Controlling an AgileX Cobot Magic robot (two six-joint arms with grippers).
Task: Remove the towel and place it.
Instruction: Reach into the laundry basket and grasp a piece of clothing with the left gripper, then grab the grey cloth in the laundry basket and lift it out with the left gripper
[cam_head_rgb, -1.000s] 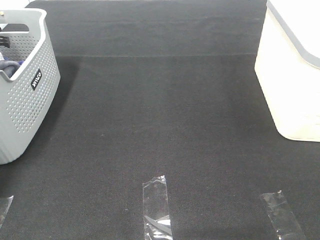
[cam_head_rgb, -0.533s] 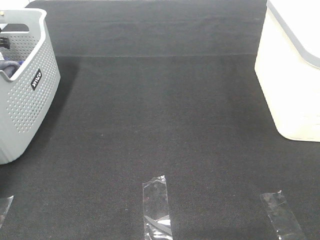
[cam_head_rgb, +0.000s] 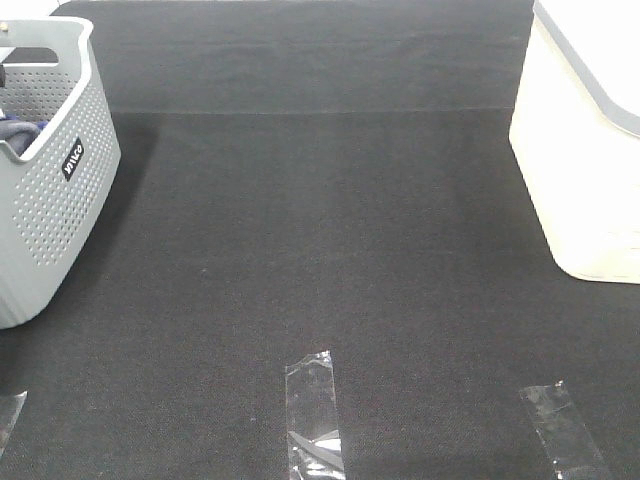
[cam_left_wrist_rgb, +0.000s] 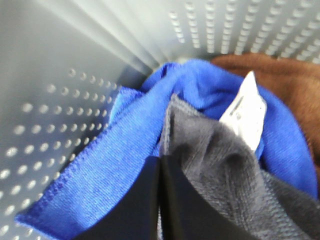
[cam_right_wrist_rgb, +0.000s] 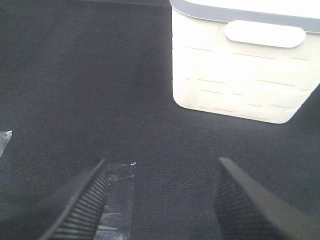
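Observation:
The slate-grey towel (cam_left_wrist_rgb: 220, 170) lies bunched inside the grey perforated basket (cam_head_rgb: 60, 190), on top of a bright blue cloth (cam_left_wrist_rgb: 125, 135). A white tag (cam_left_wrist_rgb: 245, 112) sticks up beside it. My left gripper (cam_left_wrist_rgb: 160, 172) is down in the basket with its black fingers (cam_left_wrist_rgb: 135, 205) pressed together on a fold of the towel. In the exterior high view only a dark scrap of cloth (cam_head_rgb: 15, 135) shows over the basket rim. My right gripper (cam_right_wrist_rgb: 160, 200) is open and empty above the black mat.
A brown cloth (cam_left_wrist_rgb: 270, 70) lies in the basket behind the blue one. A white bin (cam_head_rgb: 590, 140) stands at the right, also in the right wrist view (cam_right_wrist_rgb: 240, 65). Clear tape strips (cam_head_rgb: 312, 415) (cam_head_rgb: 565, 430) are stuck on the mat near the front.
The black part of my left arm that showed inside the basket at the left edge has slipped almost out of sight. Nothing else has moved.

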